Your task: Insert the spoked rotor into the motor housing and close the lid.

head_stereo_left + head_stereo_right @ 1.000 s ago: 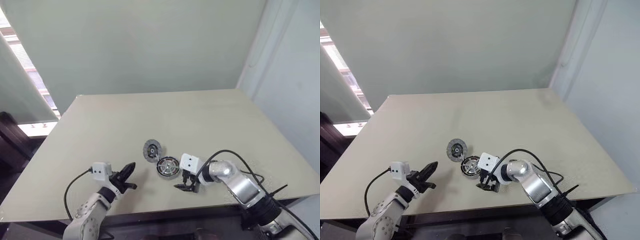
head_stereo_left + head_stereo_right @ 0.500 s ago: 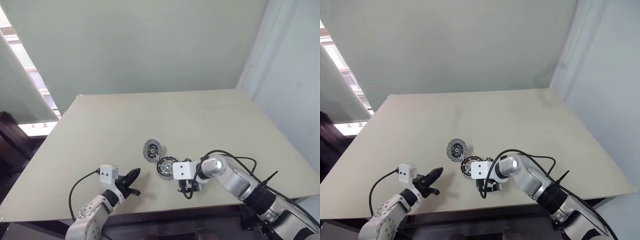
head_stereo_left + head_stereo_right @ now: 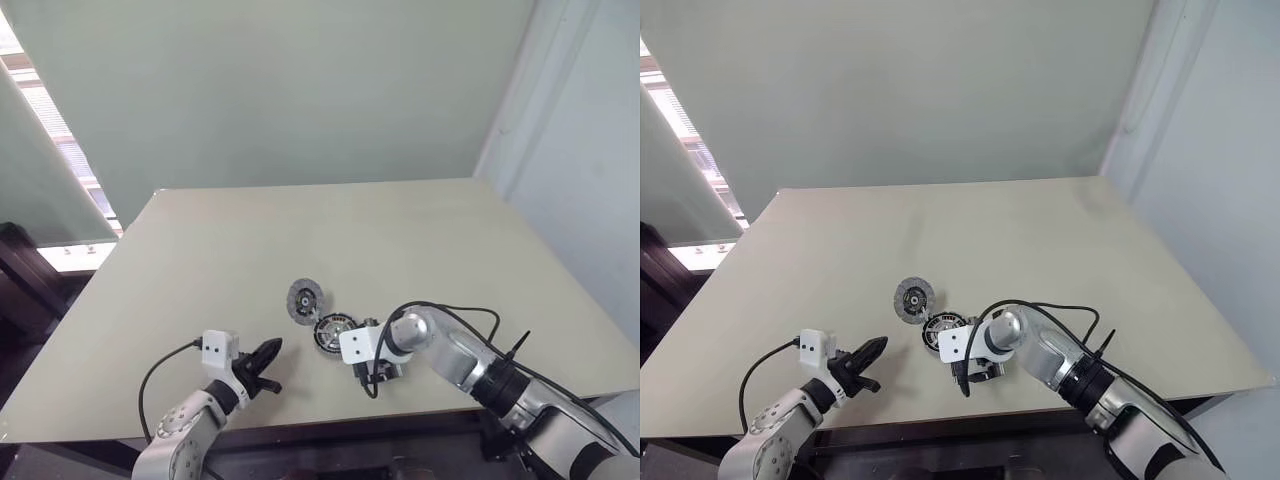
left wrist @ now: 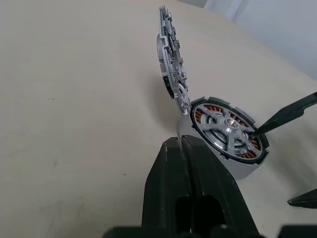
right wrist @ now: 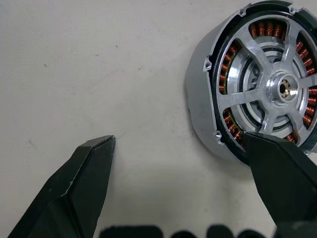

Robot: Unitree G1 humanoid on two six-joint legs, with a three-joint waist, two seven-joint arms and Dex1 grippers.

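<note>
The motor housing sits on the beige table, copper windings showing around its rim. The spoked rotor lies inside it, silver spokes over the windings. The lid stands tilted up on edge from the housing's far rim; from the head it shows as a grey disc. My right gripper is open and points down beside the housing, with one finger at its rim and the other over bare table. My left gripper is shut on nothing, a short way left of the housing.
The housing lies near the table's front edge. A black cable loops over my right forearm just right of the parts. The wide tabletop stretches behind the lid toward the wall.
My right gripper has rolled, sunk and swung left, from the housing's right side to just in front of it. The left gripper has barely moved.
</note>
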